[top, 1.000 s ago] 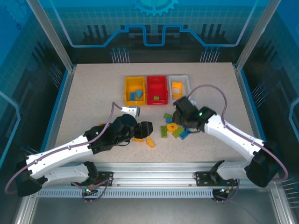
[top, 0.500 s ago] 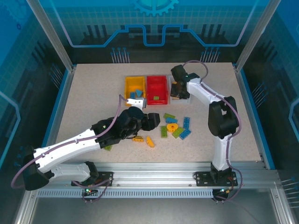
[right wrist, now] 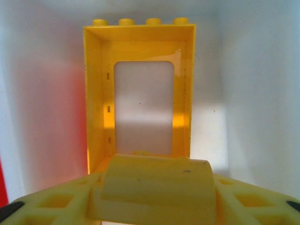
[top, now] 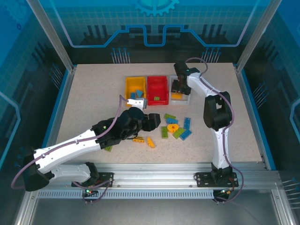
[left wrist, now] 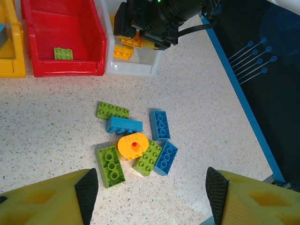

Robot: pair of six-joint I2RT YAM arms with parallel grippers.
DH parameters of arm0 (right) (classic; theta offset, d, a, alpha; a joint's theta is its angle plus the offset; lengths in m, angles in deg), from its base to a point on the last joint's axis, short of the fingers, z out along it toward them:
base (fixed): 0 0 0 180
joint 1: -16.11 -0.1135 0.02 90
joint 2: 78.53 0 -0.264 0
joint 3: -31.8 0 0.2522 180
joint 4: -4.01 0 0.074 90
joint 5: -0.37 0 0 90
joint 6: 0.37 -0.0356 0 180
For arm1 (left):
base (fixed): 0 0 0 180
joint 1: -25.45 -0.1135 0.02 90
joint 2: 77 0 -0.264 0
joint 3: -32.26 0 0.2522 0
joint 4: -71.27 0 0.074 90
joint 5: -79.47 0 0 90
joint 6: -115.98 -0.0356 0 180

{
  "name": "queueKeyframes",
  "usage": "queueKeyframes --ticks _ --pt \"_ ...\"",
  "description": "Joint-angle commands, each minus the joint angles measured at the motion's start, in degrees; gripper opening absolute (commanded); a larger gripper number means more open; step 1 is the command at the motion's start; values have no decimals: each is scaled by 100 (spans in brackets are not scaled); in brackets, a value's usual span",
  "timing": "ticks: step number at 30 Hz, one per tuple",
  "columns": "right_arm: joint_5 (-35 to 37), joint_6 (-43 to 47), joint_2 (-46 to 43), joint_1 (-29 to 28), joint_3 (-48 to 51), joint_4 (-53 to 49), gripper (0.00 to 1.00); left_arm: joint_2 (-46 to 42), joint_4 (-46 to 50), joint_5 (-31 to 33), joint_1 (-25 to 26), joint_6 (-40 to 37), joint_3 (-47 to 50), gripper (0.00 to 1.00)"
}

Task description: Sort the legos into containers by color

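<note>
Three bins stand in a row at the back: yellow point(top: 128, 92), red point(top: 157, 82) and white point(top: 186, 78). My right gripper point(top: 177, 89) hangs inside the white bin, opening around a pale yellow brick point(right wrist: 157, 180). A square yellow frame point(right wrist: 140, 42) lies on the bin floor just below it. My left gripper point(left wrist: 150, 190) is open above a loose pile. The pile holds a round yellow piece point(left wrist: 133, 145), green bricks point(left wrist: 111, 166) and blue bricks point(left wrist: 161, 125). One green brick point(left wrist: 63, 53) lies in the red bin. Blue bricks point(top: 136, 96) lie in the yellow bin.
A yellow-black striped brick point(top: 138, 139), an orange brick point(top: 150, 142) and a green brick point(top: 108, 148) lie beside my left forearm. The right arm point(top: 213, 112) stretches along the right side of the pile. A blue raised edge point(left wrist: 234, 89) borders the table.
My right gripper has swung from the pile to the white bin with a yellow brick. The left gripper moved forward over the pile, then held still.
</note>
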Motion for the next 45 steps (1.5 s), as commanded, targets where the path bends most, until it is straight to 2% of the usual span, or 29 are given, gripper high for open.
queueKeyframes --ticks 1,7,15,19,22,25,28,30,34,39,45 --pt "-116 96 -117 48 -123 -160 64 -37 38 116 35 -47 -22 67" --pt "-115 172 -542 1 -149 -167 67 -82 93 187 35 1 35 67" --pt "191 251 -1339 -155 49 -124 61 -28 933 557 -61 203 -214 67" --pt "357 343 -2257 -323 653 177 60 -76 1331 333 -457 313 -262 67" --pt "403 471 -3082 -591 1481 593 59 -89 1842 166 -857 401 -317 67" --pt "531 628 -4000 -1131 2549 1040 59 -89 2309 -42 -1350 488 -218 68" --pt "462 784 -4829 -1957 3644 1565 60 -26 2522 -458 -2054 454 -5 69" --pt "357 838 -5226 -2574 4309 1956 63 164 2355 -792 -2463 151 113 70" --pt "461 603 -5618 -3540 5218 2428 66 1043 2191 -680 -2761 -1264 -191 82" --pt "549 42 -5610 -3859 5554 2460 66 2441 2149 -836 -3092 -3127 -698 83" --pt "654 63 -5627 -3902 5476 2431 67 3269 1848 -582 -3268 -4363 -877 84"
